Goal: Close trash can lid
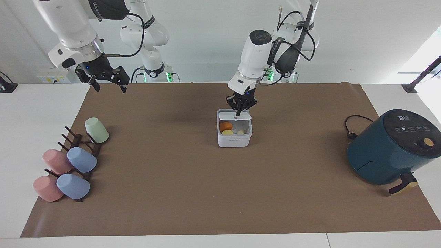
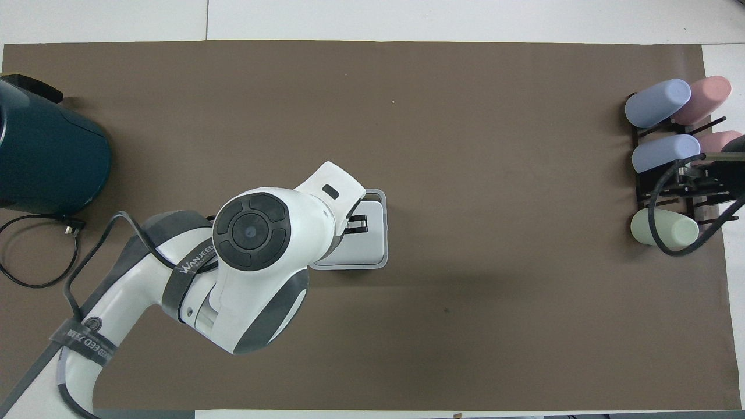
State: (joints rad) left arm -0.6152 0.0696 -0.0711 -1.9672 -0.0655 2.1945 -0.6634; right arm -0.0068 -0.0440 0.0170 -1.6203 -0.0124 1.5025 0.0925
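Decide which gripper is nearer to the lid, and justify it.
Left. The left gripper is right over the lid of the trash can; the right gripper waits by the right arm's end, above the table edge.

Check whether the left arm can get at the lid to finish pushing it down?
Probably yes. The left tool is already on top of the lid, which hangs partly lowered over the trash can; nothing else stands beside it. The right tool waits by the table's edge.

Table (image 1: 206, 193): trash can (image 1: 234, 137), air fryer (image 1: 389, 151), cup rack (image 1: 81, 148).
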